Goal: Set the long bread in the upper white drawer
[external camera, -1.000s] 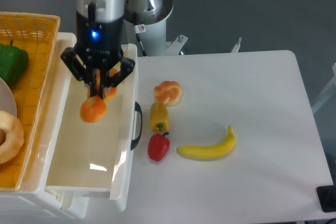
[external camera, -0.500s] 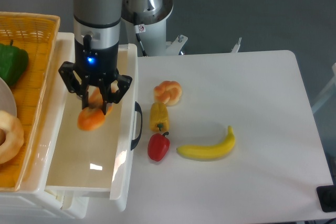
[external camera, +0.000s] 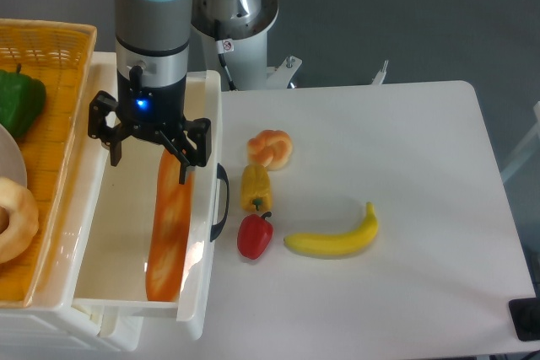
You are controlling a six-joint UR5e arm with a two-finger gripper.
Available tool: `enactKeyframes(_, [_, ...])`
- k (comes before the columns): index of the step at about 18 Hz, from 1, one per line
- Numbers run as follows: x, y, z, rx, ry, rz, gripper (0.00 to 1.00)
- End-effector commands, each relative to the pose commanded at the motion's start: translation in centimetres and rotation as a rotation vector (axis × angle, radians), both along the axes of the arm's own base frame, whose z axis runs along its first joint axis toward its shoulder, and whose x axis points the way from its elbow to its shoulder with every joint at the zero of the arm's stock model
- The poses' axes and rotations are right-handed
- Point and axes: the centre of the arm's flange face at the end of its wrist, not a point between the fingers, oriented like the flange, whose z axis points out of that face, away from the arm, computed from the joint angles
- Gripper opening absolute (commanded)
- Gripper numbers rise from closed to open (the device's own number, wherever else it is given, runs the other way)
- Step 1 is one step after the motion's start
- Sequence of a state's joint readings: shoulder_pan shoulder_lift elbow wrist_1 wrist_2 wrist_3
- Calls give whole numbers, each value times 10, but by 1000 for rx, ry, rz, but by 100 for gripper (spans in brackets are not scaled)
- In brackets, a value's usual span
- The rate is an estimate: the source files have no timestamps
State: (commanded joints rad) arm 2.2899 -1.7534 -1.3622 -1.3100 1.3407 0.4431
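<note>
Long bread: the long bread [external camera: 168, 238] lies flat inside the upper white drawer [external camera: 201, 208], along its right wall, its length running from far to near, the near end close to the drawer's front lip.
Drawer: pulled out, glossy white, its dark curved handle [external camera: 221, 201] on the right side wall facing the table.
Pincer: the gripper [external camera: 152, 145] hangs over the far end of the bread with its two fingers spread wide, one finger [external camera: 114, 146] to the left of the loaf and apart from it, the other at the loaf's far right edge; nothing is pinched.
Arm: grey body with a blue light, standing upright over the far part of the drawer.
Left side: a woven yellow basket [external camera: 59, 48] holding a green pepper [external camera: 18, 103] and a pale ring-shaped pastry [external camera: 15, 218].
Table: white table [external camera: 405, 166] to the right of the drawer, bearing a knotted bun [external camera: 270, 148], a yellow pepper [external camera: 256, 187] just near of it, a red pepper [external camera: 255, 235] nearer still, and a banana [external camera: 333, 238] to the right of the red pepper.
</note>
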Motion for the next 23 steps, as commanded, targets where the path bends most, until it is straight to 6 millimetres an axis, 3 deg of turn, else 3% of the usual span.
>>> enactKeyframes(4, [-58,-35,-2,-4,39,8,100])
enactKeyframes(10, [-136,-104,-5,-22,112,-24,100])
enactKeyframes(15, [-188,-146,-49,-147,150,-144,100])
enactKeyframes(19, [-229,-167,-85,-209,150,-192,100])
enactKeyframes(23, [-254,-179,-119,-245,136,-297,100])
